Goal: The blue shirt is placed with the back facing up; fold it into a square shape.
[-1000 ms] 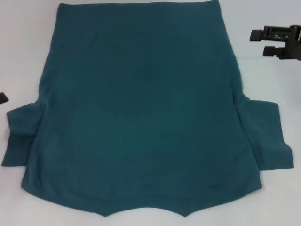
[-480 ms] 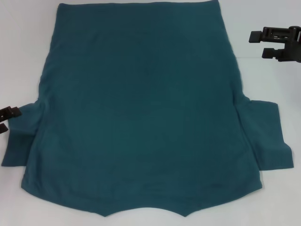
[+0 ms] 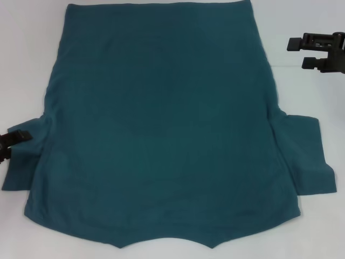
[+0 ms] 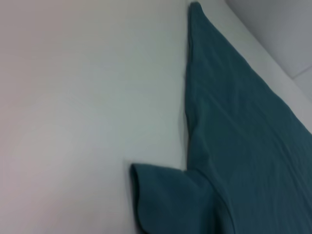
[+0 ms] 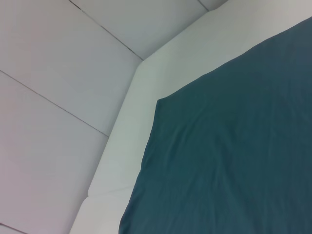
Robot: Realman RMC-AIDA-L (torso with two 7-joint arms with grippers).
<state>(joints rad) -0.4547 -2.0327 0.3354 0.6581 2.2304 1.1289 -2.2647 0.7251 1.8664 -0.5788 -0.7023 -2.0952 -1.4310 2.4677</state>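
The blue shirt [image 3: 161, 124] lies flat, back up, on the white table [image 3: 27, 54], unfolded. My left gripper [image 3: 12, 141], fingers apart, is at its left sleeve [image 3: 24, 156]; my right gripper [image 3: 312, 51] hangs open off the far right edge. Next I judge the left must close on that sleeve and fold it inward.

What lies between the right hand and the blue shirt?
Only bare white table, seen in the head view, separates the right hand from the blue shirt.

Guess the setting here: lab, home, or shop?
Likely a lab bench: a plain white table, only the shirt spread flat on it, pale floor tiles beyond the edge, left gripper and right gripper nearby.
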